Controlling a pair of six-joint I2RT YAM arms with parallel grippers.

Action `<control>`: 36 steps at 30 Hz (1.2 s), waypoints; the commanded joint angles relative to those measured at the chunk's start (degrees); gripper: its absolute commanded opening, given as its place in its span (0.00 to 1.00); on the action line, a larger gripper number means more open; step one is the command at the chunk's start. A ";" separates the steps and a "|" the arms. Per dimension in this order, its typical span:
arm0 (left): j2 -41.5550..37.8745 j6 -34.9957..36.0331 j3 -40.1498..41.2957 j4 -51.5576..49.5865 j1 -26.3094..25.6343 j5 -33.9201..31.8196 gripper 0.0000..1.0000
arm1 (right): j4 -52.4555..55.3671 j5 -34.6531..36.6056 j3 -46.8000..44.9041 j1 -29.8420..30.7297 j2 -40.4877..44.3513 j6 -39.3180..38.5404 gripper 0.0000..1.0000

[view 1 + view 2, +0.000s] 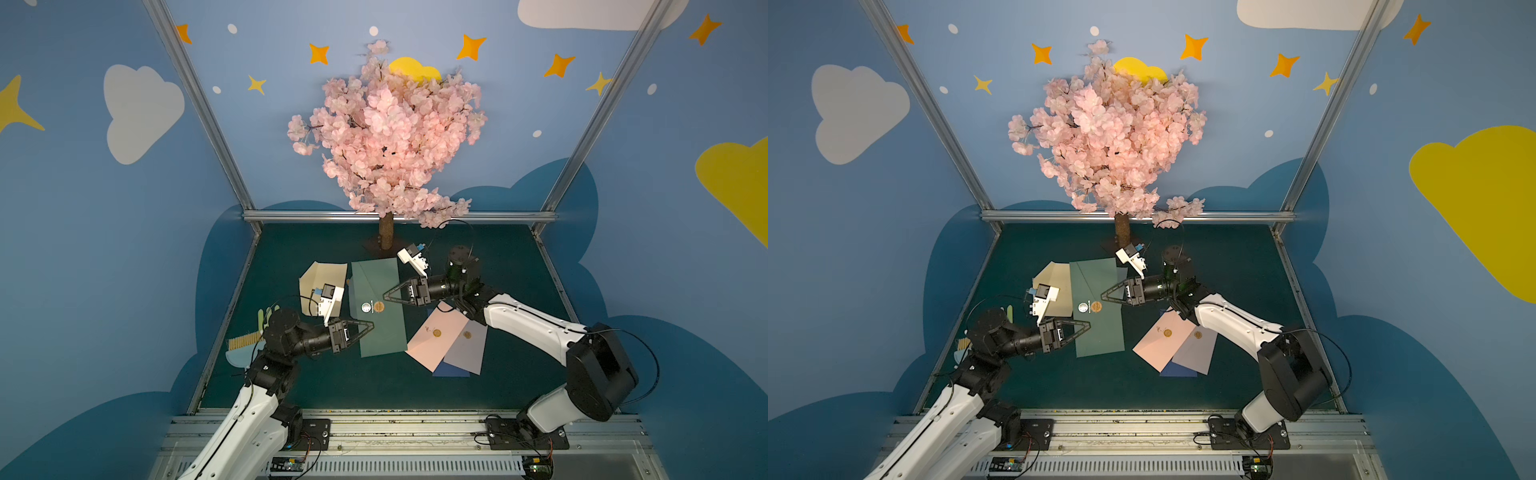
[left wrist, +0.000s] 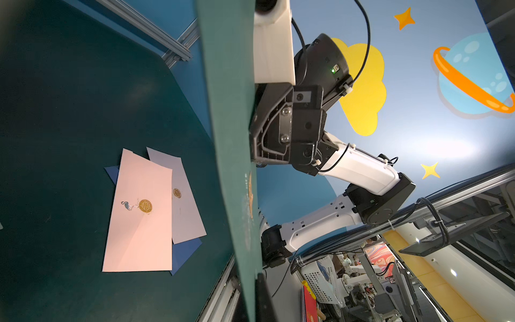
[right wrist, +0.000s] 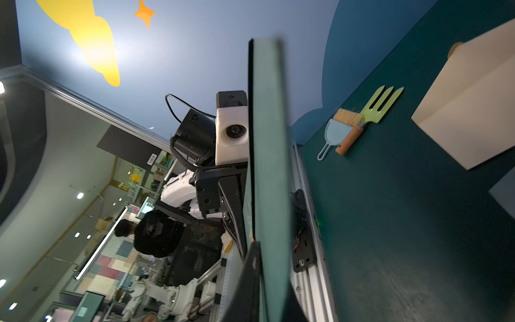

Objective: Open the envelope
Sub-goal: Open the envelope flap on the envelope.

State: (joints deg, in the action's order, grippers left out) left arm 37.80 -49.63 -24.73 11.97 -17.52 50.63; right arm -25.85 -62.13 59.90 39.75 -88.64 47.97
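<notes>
A dark green envelope (image 1: 380, 332) (image 1: 1098, 336) is held off the table between both arms, its flap side up with a gold wax seal (image 1: 378, 307) and a silver sticker (image 1: 365, 307). My left gripper (image 1: 371, 325) (image 1: 1089, 325) is shut on its near left edge. My right gripper (image 1: 385, 294) (image 1: 1103, 294) is shut on its right edge, farther back. Both wrist views show the envelope (image 2: 231, 139) (image 3: 269, 167) edge-on, pinched between the left gripper (image 2: 257, 292) and the right gripper (image 3: 260, 264).
A pink envelope (image 1: 432, 345), a lavender one (image 1: 467, 349) and a blue one (image 1: 451, 370) overlap at the right. A beige envelope (image 1: 318, 274) lies at the left. A brush, dustpan and fork (image 3: 359, 120) sit by the left wall. A blossom tree (image 1: 386, 232) stands at the back.
</notes>
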 commanded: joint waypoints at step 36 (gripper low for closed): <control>10.05 29.94 -24.36 -45.94 -33.40 -74.42 0.43 | 56.44 48.85 15.84 11.05 4.15 -9.16 0.00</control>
State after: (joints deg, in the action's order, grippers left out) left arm 46.35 -21.76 -47.94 -34.00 -48.36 -15.77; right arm 28.73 -15.70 73.30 50.15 -83.40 37.98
